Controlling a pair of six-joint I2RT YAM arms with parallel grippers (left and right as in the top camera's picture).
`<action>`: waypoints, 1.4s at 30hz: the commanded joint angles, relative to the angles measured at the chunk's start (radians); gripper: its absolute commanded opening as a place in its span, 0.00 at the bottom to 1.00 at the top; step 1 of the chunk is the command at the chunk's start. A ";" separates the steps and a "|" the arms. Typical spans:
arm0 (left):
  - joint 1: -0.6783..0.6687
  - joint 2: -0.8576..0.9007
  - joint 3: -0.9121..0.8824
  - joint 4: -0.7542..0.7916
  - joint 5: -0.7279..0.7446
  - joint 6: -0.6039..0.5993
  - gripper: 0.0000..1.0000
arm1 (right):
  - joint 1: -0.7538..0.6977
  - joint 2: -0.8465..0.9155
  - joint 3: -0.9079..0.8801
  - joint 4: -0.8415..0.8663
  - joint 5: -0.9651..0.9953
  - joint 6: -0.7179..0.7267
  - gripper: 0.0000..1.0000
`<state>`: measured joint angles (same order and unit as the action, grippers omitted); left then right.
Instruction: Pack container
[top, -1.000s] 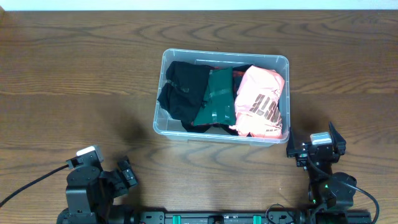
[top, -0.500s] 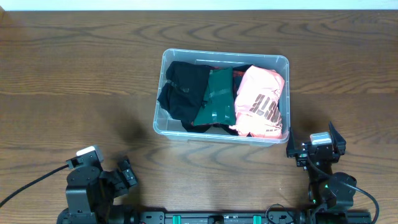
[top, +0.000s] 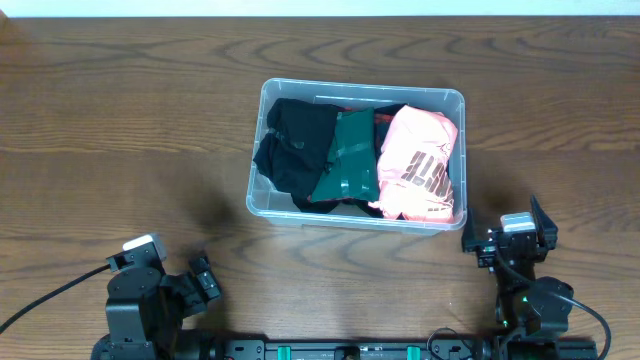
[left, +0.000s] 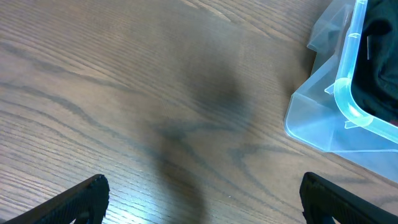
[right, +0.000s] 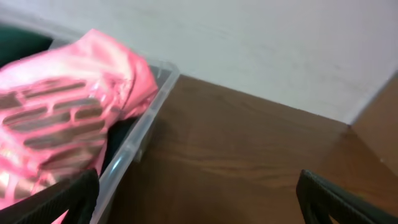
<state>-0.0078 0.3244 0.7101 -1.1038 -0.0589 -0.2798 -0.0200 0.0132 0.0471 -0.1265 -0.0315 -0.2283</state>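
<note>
Clear plastic forms the container (top: 262, 150), which sits on the brown wooden tabletop (top: 120, 130) a little right of centre. It has not moved since the earlier frames, and a black garment (top: 295, 150), a dark green garment (top: 347, 160) and a pink garment (top: 420, 165) lie side by side inside it. The only change is slight: the right pincer (top: 508, 232) has slipped a touch toward the near edge, away from the container's near right corner. It stands spread wide, as does the left pincer (left: 202, 199), parked at the front left; both hold nothing. Bare wood runs broad to the container's left and along its far side, while the strip between its near wall and the arms is narrower.
</note>
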 joint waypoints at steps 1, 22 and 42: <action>-0.003 -0.003 0.000 -0.004 -0.002 0.013 0.98 | 0.007 0.000 -0.008 0.032 0.040 0.158 0.99; -0.003 -0.003 0.000 -0.004 -0.002 0.013 0.98 | 0.007 0.091 -0.008 -0.013 0.147 0.160 0.99; 0.000 -0.178 -0.082 0.019 -0.015 0.015 0.98 | 0.007 0.091 -0.008 -0.013 0.147 0.160 0.99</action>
<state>-0.0078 0.2058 0.6735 -1.0943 -0.0593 -0.2798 -0.0200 0.1028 0.0452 -0.1383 0.1062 -0.0624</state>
